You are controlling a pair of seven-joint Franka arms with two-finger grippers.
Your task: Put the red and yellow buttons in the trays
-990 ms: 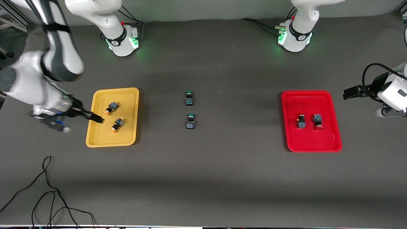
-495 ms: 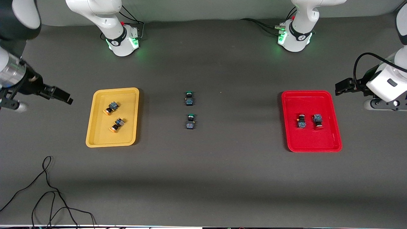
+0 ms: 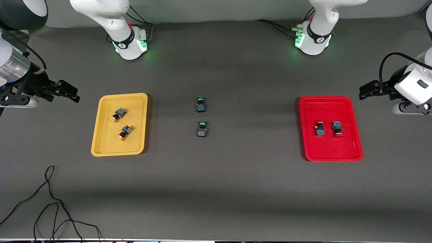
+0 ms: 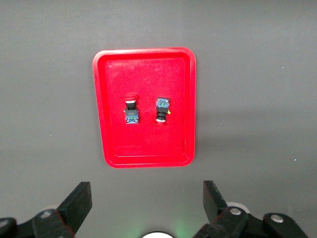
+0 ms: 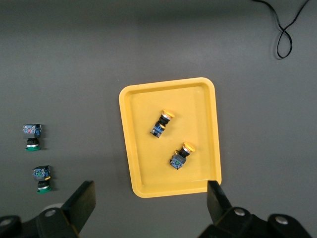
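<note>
no readable writing or brand showed on any switch or tray. the two yellow buttons [image 3: 121, 123] lay in the yellow tray [image 3: 101, 148], the two red buttons [image 3: 328, 128] side by side in the red tray [image 3: 354, 153]. two green-capped switches [image 3: 201, 116] sat on the table [image 3: 236, 189] between the trays, at 3 o'clock from the yellow one. a loose black cable [image 3: 50, 202] curled at its 7 o'clock. the right gripper [image 3: 69, 92] hung open and empty at its 10 o'clock; the left gripper [image 3: 366, 90] hung open and empty at the red tray's 2 o'clock. nothing blocked either tray.
</note>
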